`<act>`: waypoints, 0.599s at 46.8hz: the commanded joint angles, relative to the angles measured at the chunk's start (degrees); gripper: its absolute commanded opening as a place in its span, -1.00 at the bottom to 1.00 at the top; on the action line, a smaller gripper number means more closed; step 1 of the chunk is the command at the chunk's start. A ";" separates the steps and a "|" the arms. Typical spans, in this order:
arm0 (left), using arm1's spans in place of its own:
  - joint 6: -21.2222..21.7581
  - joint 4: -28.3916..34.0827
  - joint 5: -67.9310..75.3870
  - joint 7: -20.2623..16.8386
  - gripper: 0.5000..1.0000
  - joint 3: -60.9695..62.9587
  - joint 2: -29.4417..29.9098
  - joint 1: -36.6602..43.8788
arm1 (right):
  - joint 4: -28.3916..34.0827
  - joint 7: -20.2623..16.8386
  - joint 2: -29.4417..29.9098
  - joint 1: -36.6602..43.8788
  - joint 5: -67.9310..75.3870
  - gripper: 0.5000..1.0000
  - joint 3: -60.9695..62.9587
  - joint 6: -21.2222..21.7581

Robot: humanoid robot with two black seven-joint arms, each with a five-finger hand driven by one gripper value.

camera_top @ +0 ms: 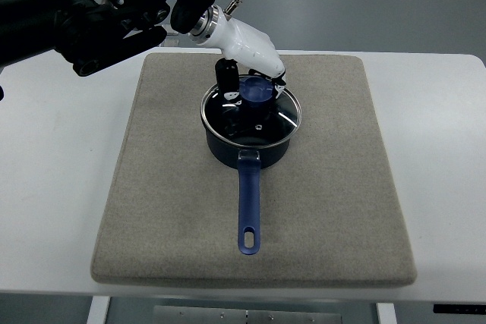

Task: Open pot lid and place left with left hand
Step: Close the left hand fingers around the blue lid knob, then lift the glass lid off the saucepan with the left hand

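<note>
We see a dark blue pot [249, 146] sitting near the middle of a grey-beige mat [175, 210], slightly toward the mat's far edge. Its long blue handle [248, 206] runs from the pot's near wall straight toward the mat's near edge, with a hanging hole at the end. The glass lid [262, 123] with a metal rim is on the pot, closed and level as far as we can tell, and it carries a blue knob [257, 91] at its centre. The left hand [247, 55], white shell with black fingers [227, 75], comes in from the upper left on a black arm [91, 20] and sits right over the far rim of the lid. Its fingers reach down around the knob, one on the left of it, others on the right. We cannot tell if they actually clamp it. The mat lies on a white table [53, 149].
</note>
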 commanded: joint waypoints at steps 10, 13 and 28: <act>0.15 0.49 -0.20 0.00 -1.00 -1.04 0.07 -0.48 | 0.00 0.00 0.00 0.00 0.00 0.67 0.00 0.00; 0.15 0.93 -0.20 0.00 -1.00 -2.45 0.34 -0.48 | 0.00 0.00 0.00 0.00 0.00 0.67 0.00 0.00; 0.06 6.21 -0.46 0.00 -1.00 -4.47 3.41 -0.57 | 0.00 0.00 0.00 0.00 0.00 0.67 0.00 0.00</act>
